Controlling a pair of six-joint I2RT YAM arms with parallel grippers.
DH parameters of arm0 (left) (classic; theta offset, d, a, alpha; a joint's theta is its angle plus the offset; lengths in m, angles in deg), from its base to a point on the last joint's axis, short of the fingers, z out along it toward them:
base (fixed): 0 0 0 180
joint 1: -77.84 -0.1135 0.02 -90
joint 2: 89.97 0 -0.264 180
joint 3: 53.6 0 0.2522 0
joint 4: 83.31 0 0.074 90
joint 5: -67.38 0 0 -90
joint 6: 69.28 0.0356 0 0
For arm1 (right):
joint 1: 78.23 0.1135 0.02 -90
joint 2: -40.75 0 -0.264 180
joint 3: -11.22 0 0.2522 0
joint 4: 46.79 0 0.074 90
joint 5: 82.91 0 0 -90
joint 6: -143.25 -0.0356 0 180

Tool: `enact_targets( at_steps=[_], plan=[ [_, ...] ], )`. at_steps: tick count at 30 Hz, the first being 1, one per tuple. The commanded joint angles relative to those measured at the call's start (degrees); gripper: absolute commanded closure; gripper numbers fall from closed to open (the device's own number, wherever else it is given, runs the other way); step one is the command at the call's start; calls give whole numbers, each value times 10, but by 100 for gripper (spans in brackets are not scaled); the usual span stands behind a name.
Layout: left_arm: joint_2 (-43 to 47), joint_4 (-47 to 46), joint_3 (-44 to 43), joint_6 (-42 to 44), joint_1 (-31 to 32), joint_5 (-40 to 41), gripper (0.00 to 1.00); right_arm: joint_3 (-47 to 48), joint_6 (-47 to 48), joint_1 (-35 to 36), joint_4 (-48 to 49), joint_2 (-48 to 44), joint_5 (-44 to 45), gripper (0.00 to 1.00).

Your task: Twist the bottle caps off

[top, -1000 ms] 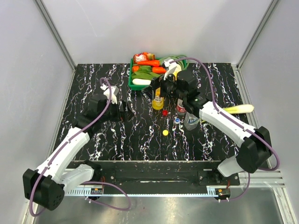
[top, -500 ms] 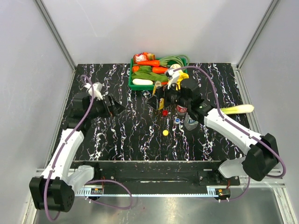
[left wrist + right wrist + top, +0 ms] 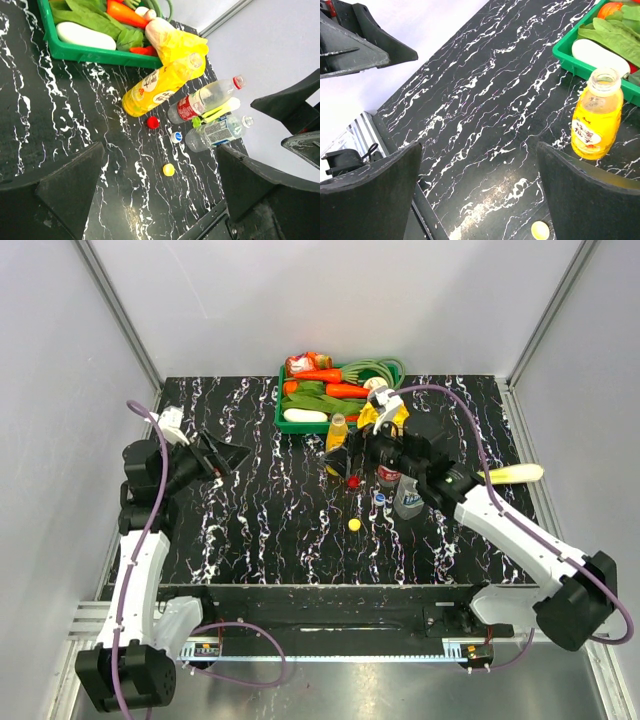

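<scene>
Bottle caps, overhead: round red plastic cap [image 3: 353, 481], blue plastic cap [image 3: 379, 498], yellow plastic cap [image 3: 354, 525], loose on black marbled bench [image 3: 270, 540].
Left wrist: left end effector [image 3: 160, 150] spread wide, empty.
Right wrist: right end effector [image 3: 480, 150] spread wide, empty.
</scene>
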Motion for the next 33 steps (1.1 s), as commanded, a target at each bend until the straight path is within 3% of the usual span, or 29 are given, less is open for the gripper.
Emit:
enact_targets(
  at_steps=[1,11,16,26,33],
  plan=[
    [19,-81,-25,-35,-3,-5,1,-4,23,3,-14,-52,39,0],
    [70,-33,-54,10,-3,69,1,-20,46,2,-54,-165,161,0],
    [83,-29,-47,20,-3,88,1,3,53,-20,-105,-176,193,0],
    [70,-51,-19,9,-3,91,1,32,4,-185,-143,-133,106,0],
    [41,-41,-15,19,-3,80,1,13,-90,-358,-102,-97,10,0]
  ],
)
